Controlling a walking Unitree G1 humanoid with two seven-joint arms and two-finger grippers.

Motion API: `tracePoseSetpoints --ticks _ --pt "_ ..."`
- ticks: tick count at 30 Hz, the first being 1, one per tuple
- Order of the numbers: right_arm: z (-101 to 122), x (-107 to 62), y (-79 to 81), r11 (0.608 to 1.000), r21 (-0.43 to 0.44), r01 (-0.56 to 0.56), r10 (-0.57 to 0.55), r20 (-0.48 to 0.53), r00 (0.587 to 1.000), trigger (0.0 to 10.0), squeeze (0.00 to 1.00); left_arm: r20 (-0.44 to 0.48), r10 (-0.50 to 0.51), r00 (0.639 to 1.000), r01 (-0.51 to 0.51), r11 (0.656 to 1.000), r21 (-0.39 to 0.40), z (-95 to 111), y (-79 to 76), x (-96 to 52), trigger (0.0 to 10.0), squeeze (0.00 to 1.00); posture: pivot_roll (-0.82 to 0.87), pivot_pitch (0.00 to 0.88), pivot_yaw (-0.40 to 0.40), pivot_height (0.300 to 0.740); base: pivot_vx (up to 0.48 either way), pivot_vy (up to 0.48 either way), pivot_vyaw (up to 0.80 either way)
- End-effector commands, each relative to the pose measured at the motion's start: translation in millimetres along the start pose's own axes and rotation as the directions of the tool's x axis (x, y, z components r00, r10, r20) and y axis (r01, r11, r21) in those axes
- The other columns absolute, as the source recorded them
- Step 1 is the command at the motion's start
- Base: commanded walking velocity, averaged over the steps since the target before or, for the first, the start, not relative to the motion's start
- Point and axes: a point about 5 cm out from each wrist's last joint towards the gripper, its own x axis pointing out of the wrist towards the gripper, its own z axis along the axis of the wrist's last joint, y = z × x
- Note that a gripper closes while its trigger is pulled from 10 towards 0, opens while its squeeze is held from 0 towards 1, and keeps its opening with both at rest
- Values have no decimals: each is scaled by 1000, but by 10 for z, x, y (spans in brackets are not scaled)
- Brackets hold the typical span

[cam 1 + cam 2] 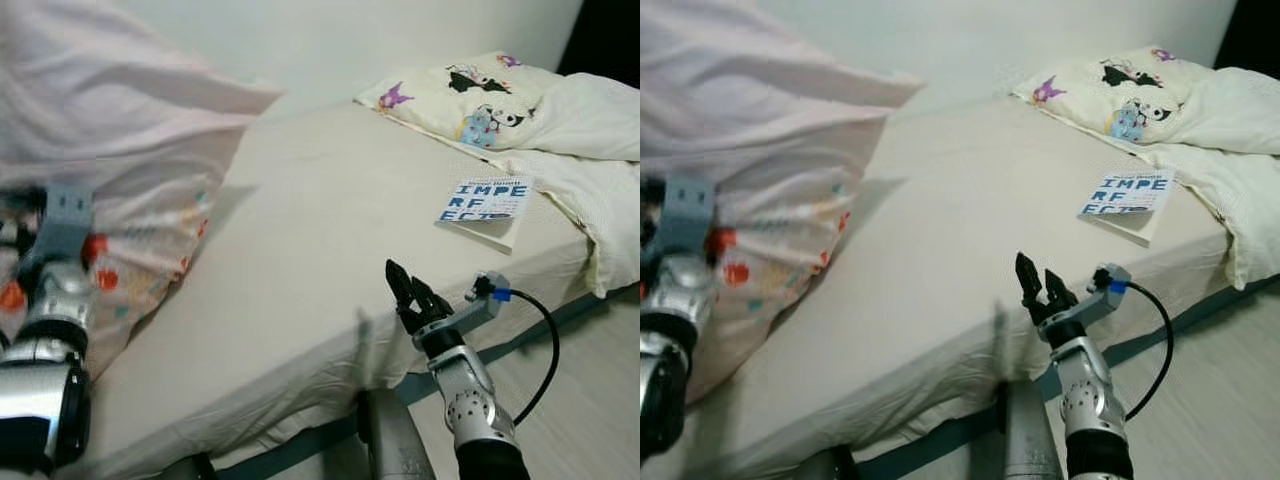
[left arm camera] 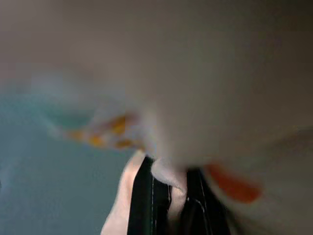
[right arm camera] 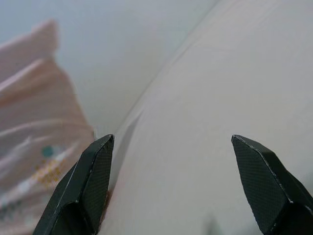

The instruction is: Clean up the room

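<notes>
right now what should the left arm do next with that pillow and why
Probably lay the pillow down on the bare mattress. The left gripper is pinching its cloth, and the pillow is held up; the right gripper hovers open by the bed edge.

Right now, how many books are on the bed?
1. The book lies flat near the bed's right edge, beside the pillow; others may hide under bedding.

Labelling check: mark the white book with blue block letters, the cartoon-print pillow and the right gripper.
white book with blue block letters (image 1: pixel 484 201): left eye view, cover.
cartoon-print pillow (image 1: pixel 470 95): left eye view, printed face.
right gripper (image 1: pixel 407 288): left eye view, between its fingertips.
</notes>
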Motion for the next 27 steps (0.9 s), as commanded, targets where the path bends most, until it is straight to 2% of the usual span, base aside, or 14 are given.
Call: tracePoseSetpoints --ticks 1,3,7,10,12,14,16,18,19,21,22,24,25,27 --pt "-77 8 30 1000 3 -6 7 -27 1000 10000 0 -80 -71 994 75 996 50 -241 -135 -108 0 0 -204 116 83 550 0 0 0" --pt "-105 8 36 1000 4 -7 7 -35 999 10000 0 -103 -308 946 320 939 124 -469 -580 -460 0 0 -198 115 79 550 0 0 0" --pt "-115 10 38 1000 7 -7 7 -37 999 10000 0 -105 -439 892 450 884 127 -544 -805 -673 0 0 -199 115 80 550 0 0 0" --pt "-103 14 35 1000 9 -7 7 -34 999 10000 0 -68 -637 768 641 763 82 -516 -1153 -1028 0 0 -196 115 81 550 0 0 0" --pt "-100 15 34 1000 10 -6 7 -33 999 10000 0 -60 -666 743 669 740 69 -503 -1202 -1083 78 0 -196 114 81 550 0 0 0" --pt "-101 15 28 1000 9 -5 5 -34 999 10000 0 15 -776 631 776 631 -3 -358 -1387 -1289 510 0 -192 114 82 550 0 0 0" --pt "-101 15 28 1000 9 -5 5 -34 999 10000 0 15 -776 631 776 631 -3 -358 -1387 -1289 510 0 -192 114 82 550 0 0 0" --pt "-111 18 34 1000 10 -4 5 -35 999 10000 0 206 -901 382 921 354 -160 42 -1654 -1666 8745 0 -190 115 86 550 0 0 0" --pt "-111 18 34 1000 10 -4 5 -35 999 10000 0 206 -901 382 921 354 -160 42 -1654 -1666 8745 0 -190 115 86 550 0 0 0" --pt "-120 20 39 1000 11 -4 5 -35 999 10000 0 359 -907 221 962 141 -236 351 -1754 -1902 8941 0 -191 115 90 550 0 0 0" --pt "-120 20 39 1000 11 -4 5 -35 999 10000 0 359 -907 221 962 141 -236 351 -1754 -1902 8941 0 -191 115 90 550 0 0 0" --pt "-125 18 39 1000 12 -2 3 -35 999 10000 0 518 -854 46 956 -113 -272 681 -1798 -2172 9294 0 -185 117 90 550 0 0 0" --pt "-125 18 39 1000 12 -2 3 -35 999 10000 0 518 -854 46 956 -113 -272 681 -1798 -2172 9294 0 -185 117 90 550 0 0 0" --pt "-128 18 37 1000 13 -1 1 -34 999 10000 0 662 -731 -162 895 -392 -214 964 -1751 -2535 9333 0 -185 117 92 550 0 0 0"
